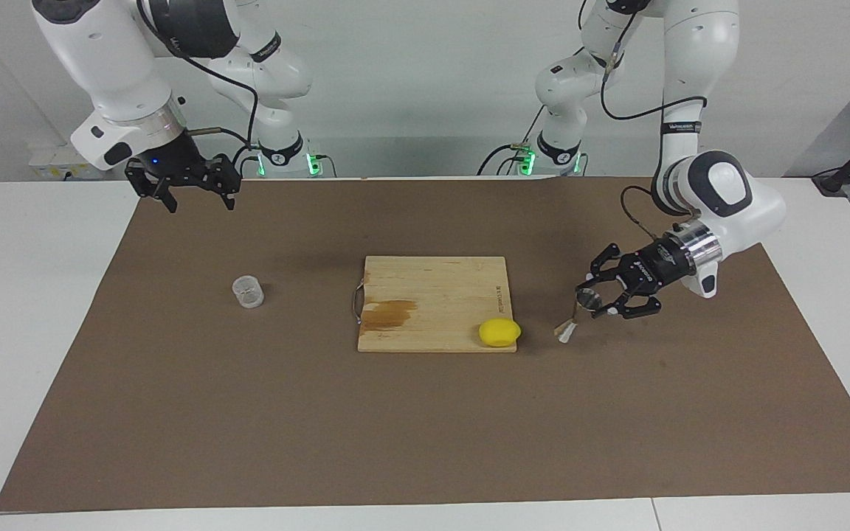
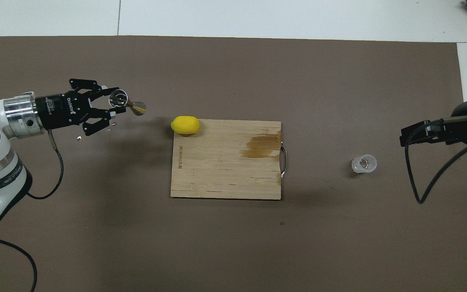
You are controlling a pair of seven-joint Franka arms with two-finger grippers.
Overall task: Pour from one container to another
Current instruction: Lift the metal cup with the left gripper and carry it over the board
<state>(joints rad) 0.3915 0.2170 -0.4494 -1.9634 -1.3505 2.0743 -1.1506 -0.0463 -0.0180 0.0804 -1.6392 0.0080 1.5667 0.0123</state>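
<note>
The clear glass cup [image 1: 248, 291] stands on the brown mat toward the right arm's end and shows in the overhead view [image 2: 364, 163]. My left gripper [image 1: 593, 296] is shut on the top cone of the steel jigger [image 1: 571, 321]. It holds the jigger tilted, high over the mat beside the cutting board. The left gripper [image 2: 112, 104] and the jigger [image 2: 118, 97] also show in the overhead view. My right gripper [image 1: 201, 203] is open and empty, and it waits raised over the mat's corner, apart from the cup.
A wooden cutting board [image 1: 432, 295] with a dark stain lies mid-table and shows from overhead [image 2: 225, 170]. A yellow lemon [image 1: 499, 332] sits on the board's corner nearest the jigger [image 2: 185, 124]. The brown mat [image 1: 425, 428] covers most of the table.
</note>
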